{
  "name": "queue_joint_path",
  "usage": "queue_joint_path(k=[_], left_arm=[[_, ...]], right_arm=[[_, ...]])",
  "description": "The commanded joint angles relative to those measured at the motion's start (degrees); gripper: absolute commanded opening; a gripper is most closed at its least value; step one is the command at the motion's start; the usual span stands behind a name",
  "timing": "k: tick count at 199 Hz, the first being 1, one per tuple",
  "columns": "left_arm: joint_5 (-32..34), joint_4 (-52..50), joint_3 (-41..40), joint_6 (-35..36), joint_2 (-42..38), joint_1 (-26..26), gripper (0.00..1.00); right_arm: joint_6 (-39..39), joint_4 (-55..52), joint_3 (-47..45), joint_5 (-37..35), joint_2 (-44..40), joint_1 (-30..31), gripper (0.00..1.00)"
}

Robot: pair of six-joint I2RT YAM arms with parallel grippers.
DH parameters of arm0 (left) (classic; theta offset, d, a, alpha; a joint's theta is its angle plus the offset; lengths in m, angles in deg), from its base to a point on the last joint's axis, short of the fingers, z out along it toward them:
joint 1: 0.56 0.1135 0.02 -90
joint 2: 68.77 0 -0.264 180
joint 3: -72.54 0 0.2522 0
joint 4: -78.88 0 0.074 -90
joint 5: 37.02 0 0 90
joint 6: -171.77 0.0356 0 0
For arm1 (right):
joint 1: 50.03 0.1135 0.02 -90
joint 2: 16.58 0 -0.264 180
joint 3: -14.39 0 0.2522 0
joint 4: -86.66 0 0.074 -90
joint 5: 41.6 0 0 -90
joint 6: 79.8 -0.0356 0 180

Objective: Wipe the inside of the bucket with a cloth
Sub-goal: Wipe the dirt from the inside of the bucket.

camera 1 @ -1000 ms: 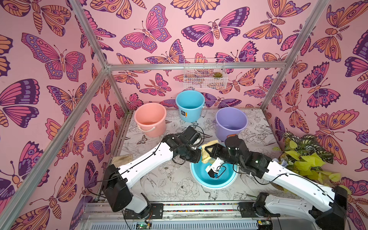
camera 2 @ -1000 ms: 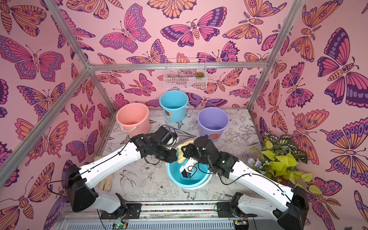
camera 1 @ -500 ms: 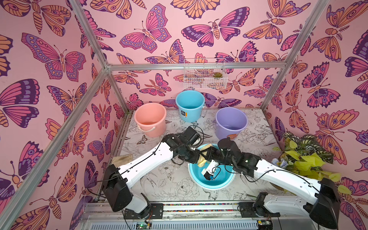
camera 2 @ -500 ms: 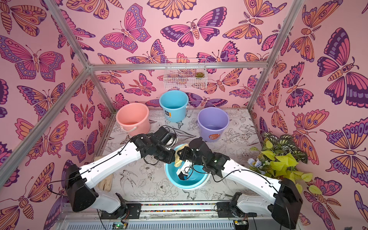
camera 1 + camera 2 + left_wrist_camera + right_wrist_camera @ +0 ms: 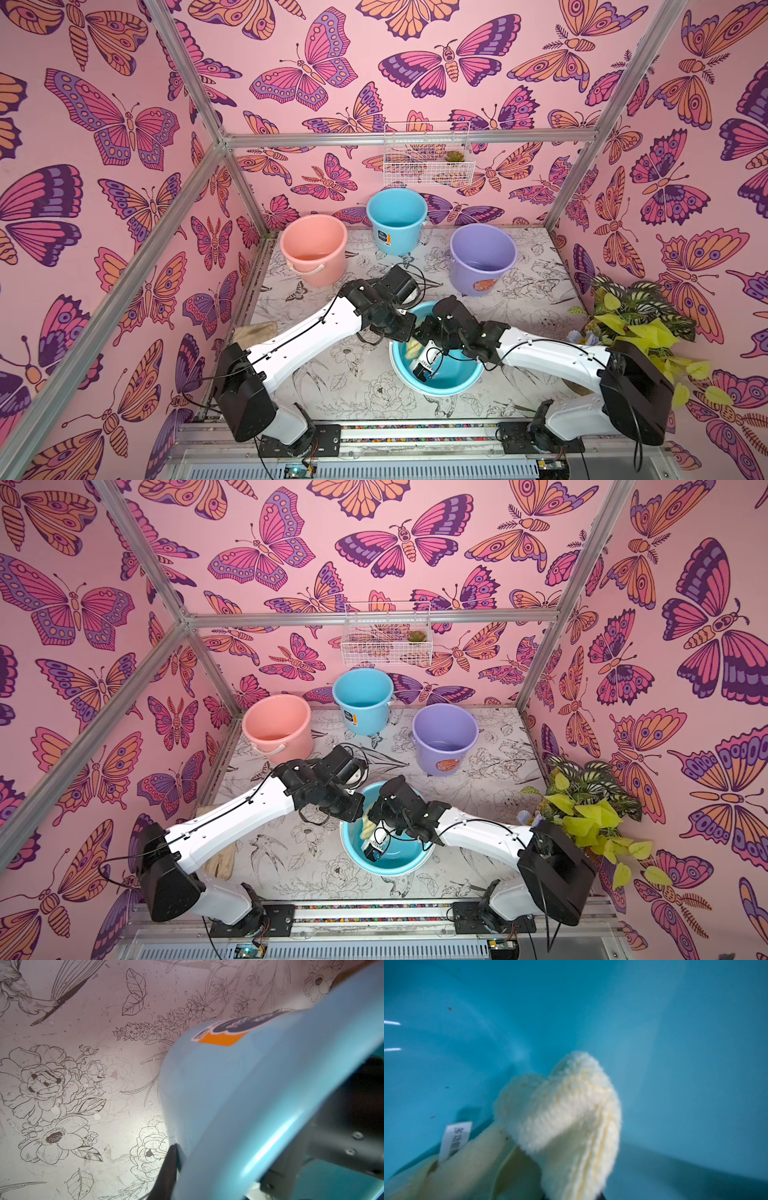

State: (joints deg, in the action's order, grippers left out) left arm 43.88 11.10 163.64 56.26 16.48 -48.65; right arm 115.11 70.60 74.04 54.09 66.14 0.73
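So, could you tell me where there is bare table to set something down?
Bare table lies between the purple bucket and the plant, and along the front, between the tilted blue bucket and the rail. The middle is crowded: the left end effector grips that bucket's rim, the right end effector holds the yellow cloth inside.
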Motion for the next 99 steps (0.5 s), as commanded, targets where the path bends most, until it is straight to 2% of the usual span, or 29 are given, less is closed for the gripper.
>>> queue_joint_path(k=[1,54,99], left_arm=[[-4.8,1.1,2.0,1.1,-1.7,-0.9,0.00],[-4.5,1.1,2.0,1.0,-2.1,-1.0,0.00],[-4.1,0.9,1.9,1.1,-2.0,-1.1,0.00]], right_arm=[[-3.7,0.8,0.1,1.8,2.9,-0.6,0.00],[-6.8,-1.0,1.4,2.8,8.8,-0.8,0.00],[-8.0,-2.7,2.2,3.0,9.1,-0.8,0.00]])
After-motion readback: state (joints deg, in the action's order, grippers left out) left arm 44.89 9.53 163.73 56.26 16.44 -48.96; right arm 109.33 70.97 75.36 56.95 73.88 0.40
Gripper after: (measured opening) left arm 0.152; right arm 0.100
